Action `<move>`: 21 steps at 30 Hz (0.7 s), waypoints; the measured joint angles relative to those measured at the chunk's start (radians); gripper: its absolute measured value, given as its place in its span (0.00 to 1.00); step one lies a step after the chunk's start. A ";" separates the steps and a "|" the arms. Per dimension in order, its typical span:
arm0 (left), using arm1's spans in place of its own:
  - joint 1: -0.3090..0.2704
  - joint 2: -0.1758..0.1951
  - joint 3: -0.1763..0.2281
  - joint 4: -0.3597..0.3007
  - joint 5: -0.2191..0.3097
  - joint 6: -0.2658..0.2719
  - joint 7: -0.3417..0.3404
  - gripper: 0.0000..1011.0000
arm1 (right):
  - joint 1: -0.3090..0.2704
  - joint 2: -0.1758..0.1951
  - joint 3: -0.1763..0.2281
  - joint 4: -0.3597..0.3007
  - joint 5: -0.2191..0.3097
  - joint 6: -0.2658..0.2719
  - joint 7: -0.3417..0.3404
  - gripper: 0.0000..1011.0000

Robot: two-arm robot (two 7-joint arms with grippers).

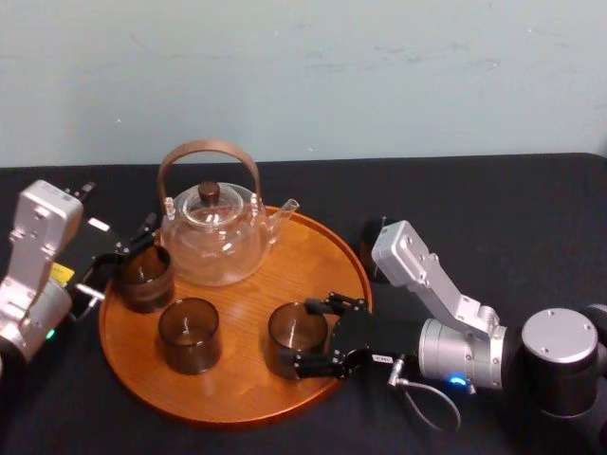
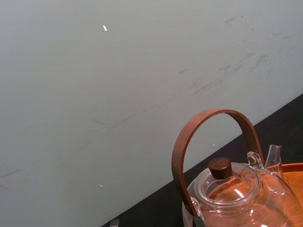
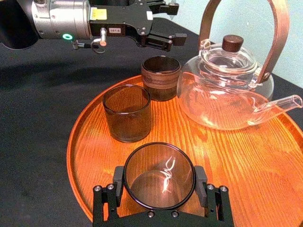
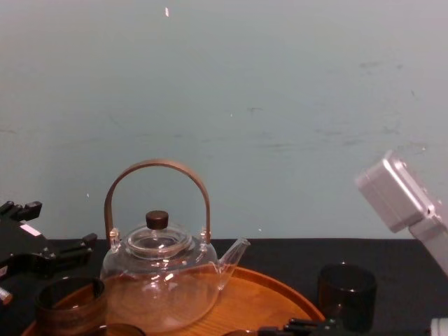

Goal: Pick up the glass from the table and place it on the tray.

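Your right gripper has its jaws snug on the glass, already standing on the tray; open them evenly, then back out level, clear of the next glass; your left gripper hangs open beside the banded cup.

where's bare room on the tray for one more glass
Best patch: the right side of the tray, bordered by the teapot, the rim and the glass at the right gripper. A narrower strip runs along the front rim. The left is crowded: two glasses, the teapot and the left gripper.
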 joint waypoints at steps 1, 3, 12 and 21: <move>0.000 0.000 0.000 0.000 0.000 0.000 0.000 0.99 | 0.000 0.000 0.000 0.000 -0.002 0.000 -0.002 0.89; 0.000 0.000 0.000 0.000 0.000 0.000 0.000 0.99 | 0.000 0.000 0.000 0.000 -0.003 0.000 -0.002 0.89; 0.000 0.000 0.000 0.000 0.000 0.000 0.000 0.99 | -0.001 0.000 0.000 0.000 -0.002 0.000 -0.002 0.89; 0.000 0.000 0.000 0.000 0.000 0.000 0.000 0.99 | -0.001 0.001 0.001 0.000 -0.001 0.001 -0.002 0.99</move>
